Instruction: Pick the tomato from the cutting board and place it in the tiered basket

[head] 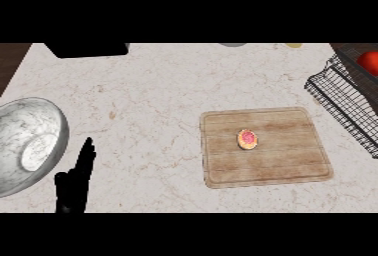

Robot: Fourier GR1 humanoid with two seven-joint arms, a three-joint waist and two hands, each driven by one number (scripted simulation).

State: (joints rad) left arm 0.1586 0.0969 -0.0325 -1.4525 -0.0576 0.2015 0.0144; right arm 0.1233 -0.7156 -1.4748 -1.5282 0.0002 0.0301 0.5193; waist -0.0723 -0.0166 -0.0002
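Note:
A red round tomato (370, 62) shows at the far right edge, inside the black wire tiered basket (344, 100); part of it is cut off by the view's edge. The wooden cutting board (295, 160) lies right of centre. On it rests a small round item with an orange rim and pink middle (248, 139). My left hand (76, 180) rests open at the lower left, fingers pointing up, far from the board. My right hand does not show.
A large marbled bowl (18, 125) stands at the left edge, next to my left hand. A black block (87, 49) sits at the counter's back left. A grey thing (232, 44) and a yellow thing (294, 45) peek in at the back.

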